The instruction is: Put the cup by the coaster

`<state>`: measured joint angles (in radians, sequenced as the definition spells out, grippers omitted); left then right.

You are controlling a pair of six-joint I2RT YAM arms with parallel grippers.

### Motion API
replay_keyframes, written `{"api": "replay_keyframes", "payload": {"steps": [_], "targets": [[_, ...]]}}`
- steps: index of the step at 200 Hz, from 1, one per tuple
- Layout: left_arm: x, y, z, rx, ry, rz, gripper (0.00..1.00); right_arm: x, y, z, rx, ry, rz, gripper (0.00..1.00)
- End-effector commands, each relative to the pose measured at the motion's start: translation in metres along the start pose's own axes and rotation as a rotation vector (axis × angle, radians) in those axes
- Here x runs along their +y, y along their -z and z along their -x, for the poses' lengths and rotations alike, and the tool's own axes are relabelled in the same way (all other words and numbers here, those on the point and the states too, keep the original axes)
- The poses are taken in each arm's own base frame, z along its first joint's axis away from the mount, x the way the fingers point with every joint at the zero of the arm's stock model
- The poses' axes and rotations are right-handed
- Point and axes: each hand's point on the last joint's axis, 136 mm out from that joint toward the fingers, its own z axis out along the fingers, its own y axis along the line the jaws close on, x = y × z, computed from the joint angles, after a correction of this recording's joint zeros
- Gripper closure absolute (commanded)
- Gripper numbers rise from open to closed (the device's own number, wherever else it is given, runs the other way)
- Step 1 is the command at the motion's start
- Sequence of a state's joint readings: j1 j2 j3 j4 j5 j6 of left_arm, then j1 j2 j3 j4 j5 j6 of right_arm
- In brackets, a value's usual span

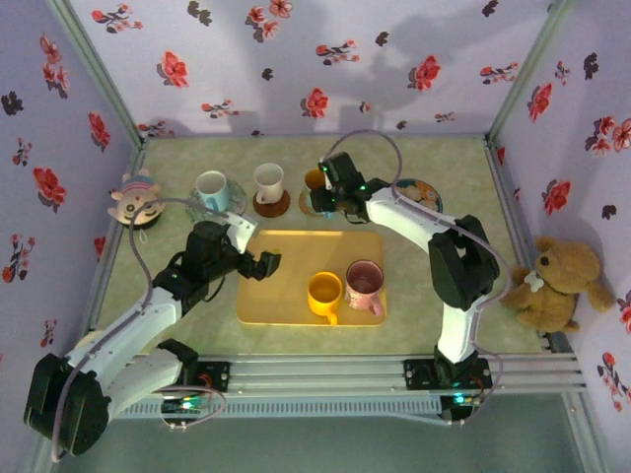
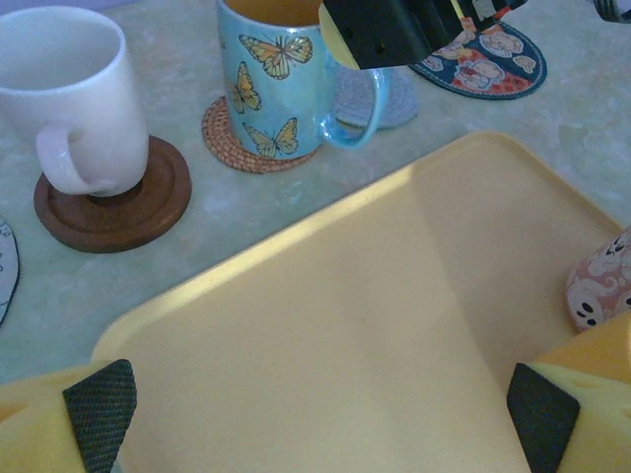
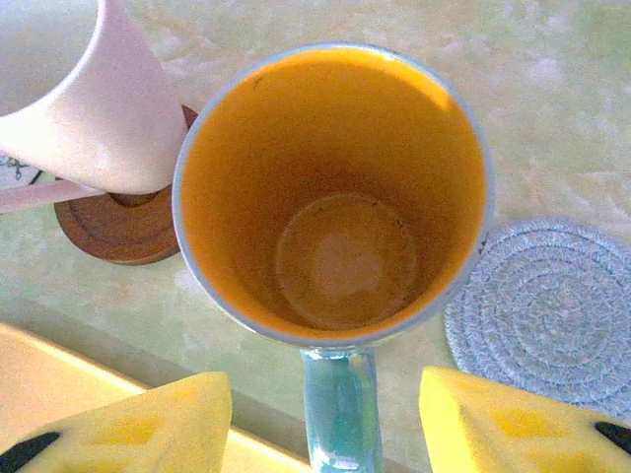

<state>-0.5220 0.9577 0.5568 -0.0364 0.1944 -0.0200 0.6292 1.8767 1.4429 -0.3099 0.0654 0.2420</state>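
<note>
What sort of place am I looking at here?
Probably a staged robot test booth, not a home: flower-papered walls box in a table, with robot arms bolted at its near edge and a teddy bear beside it.

Cup handle [image 3: 338,414] partly off-frame, btm.

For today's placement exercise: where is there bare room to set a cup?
Free: the tray's left half, left of the yellow cup; the grey coaster beside the butterfly mug. Crowded: the back row around the white cup.
</note>
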Motion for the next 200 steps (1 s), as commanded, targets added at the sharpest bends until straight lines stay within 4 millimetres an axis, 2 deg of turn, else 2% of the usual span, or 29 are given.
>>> {"api": "replay_keyframes", "payload": {"steps": [1, 44, 107, 138, 173, 200], "targets": [[-0.006, 0.003, 0.024, -0.062, -0.019, -0.022, 0.00, 0.006, 0.016, 0.009, -0.035, -0.010, 0.028, 0.39], [-0.009, 0.009, 0.033, -0.077, -0.025, -0.028, 0.00, 0.005, 0.037, 0.010, -0.050, -0.010, 0.037, 0.19], [-0.019, 0.019, 0.056, -0.106, -0.065, -0.046, 0.00, 0.003, 0.083, 0.006, -0.048, 0.001, 0.052, 0.01], [-0.026, 0.027, 0.065, -0.112, -0.094, -0.061, 0.00, -0.001, 0.110, -0.001, -0.052, -0.003, 0.049, 0.00], [-0.029, 0.034, 0.063, -0.116, -0.128, -0.063, 0.00, -0.005, 0.139, -0.014, -0.035, 0.002, 0.053, 0.00], [-0.033, 0.037, 0.058, -0.084, -0.159, -0.082, 0.00, -0.008, 0.161, -0.033, 0.008, -0.001, 0.062, 0.00]]}}
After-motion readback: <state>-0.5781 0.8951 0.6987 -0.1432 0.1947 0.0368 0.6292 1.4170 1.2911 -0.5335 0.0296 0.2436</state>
